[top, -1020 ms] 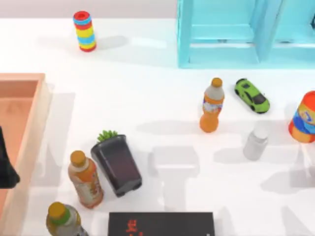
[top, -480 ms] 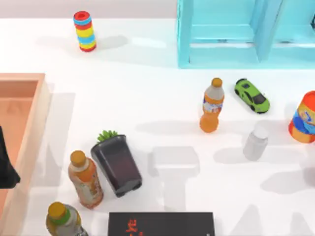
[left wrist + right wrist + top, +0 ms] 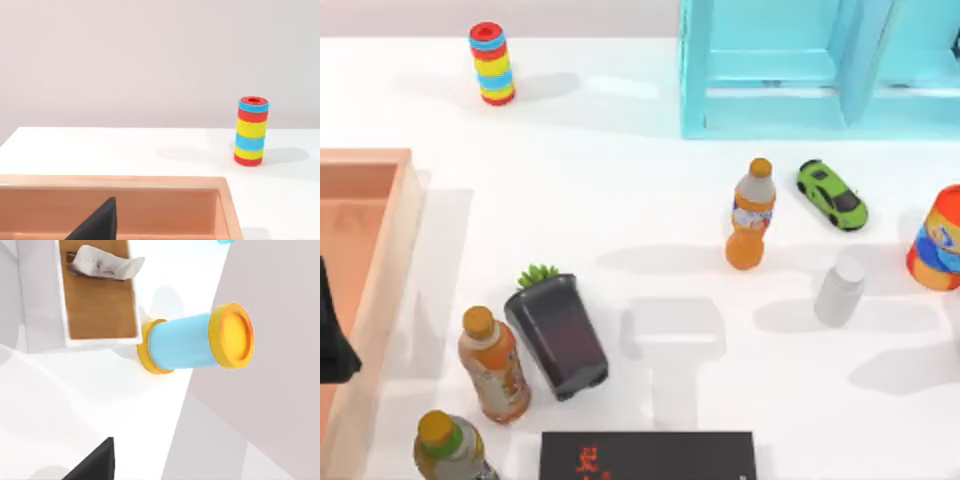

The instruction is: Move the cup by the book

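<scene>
The cup (image 3: pixel 839 291), small and pale grey-white, stands upright at the table's right, in front of an orange bottle and a green toy car. The book (image 3: pixel 648 456), flat and black with red characters, lies at the front edge near the middle, well to the left of the cup. A dark part of my left gripper (image 3: pixel 332 340) hangs at the far left over a wooden tray, and its dark tip (image 3: pixel 97 225) also shows above the tray's inside. A dark tip of my right gripper (image 3: pixel 95 465) shows over white table surface, away from the cup.
An orange bottle (image 3: pixel 750 214), a green toy car (image 3: pixel 832 194) and an orange-and-blue can (image 3: pixel 938 240) surround the cup. A black plant pot (image 3: pixel 556 332) and two bottles (image 3: pixel 492 364) stand left of the book. A turquoise shelf (image 3: pixel 790 70) is at the back, a wooden tray (image 3: pixel 382 250) at the left.
The arm shadows on the table's right front have shrunk and drifted toward the right edge. The cup, the book and the left arm have stayed put.
</scene>
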`<state>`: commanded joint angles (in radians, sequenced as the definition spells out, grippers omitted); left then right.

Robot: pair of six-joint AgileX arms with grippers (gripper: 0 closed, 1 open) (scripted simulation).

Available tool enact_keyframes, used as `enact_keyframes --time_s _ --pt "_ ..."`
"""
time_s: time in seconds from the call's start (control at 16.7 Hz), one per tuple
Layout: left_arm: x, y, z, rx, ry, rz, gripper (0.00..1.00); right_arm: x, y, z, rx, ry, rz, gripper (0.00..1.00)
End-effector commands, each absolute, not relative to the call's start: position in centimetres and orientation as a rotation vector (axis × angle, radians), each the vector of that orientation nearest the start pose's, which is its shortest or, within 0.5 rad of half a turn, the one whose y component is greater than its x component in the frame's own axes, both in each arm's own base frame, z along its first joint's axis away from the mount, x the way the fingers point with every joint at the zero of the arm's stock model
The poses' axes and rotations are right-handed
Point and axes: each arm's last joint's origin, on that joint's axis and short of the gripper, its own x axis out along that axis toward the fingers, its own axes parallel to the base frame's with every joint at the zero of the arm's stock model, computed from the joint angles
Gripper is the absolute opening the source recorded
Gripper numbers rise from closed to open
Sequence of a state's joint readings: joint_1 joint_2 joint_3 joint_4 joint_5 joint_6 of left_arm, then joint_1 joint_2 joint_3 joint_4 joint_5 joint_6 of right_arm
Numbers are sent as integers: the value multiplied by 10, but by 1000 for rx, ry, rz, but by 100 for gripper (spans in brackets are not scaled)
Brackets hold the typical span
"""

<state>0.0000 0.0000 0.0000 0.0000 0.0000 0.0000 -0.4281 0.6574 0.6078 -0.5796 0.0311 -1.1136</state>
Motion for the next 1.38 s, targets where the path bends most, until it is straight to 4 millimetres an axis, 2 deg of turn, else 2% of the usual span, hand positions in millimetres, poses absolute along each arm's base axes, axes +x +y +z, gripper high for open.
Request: enact_keyframes --time_s 0.18,0.42,0.66,0.84,1.02,1.38 --pt "106 -1 160 0 0 0 100 142 -87 260 -1101 1030 146 100" --pt "106 -1 160 0 0 0 100 153 -125 259 -1219 1240 530 100" --pt "106 -1 160 0 0 0 100 155 -158 251 -1240 1279 912 100" --pt "106 -1 160 0 0 0 100 155 -176 244 -1221 1245 1111 100" --pt "106 -1 160 0 0 0 100 153 -184 239 -1202 1217 1199 100" --pt "106 -1 160 0 0 0 100 154 -183 238 -1204 1214 1204 100"
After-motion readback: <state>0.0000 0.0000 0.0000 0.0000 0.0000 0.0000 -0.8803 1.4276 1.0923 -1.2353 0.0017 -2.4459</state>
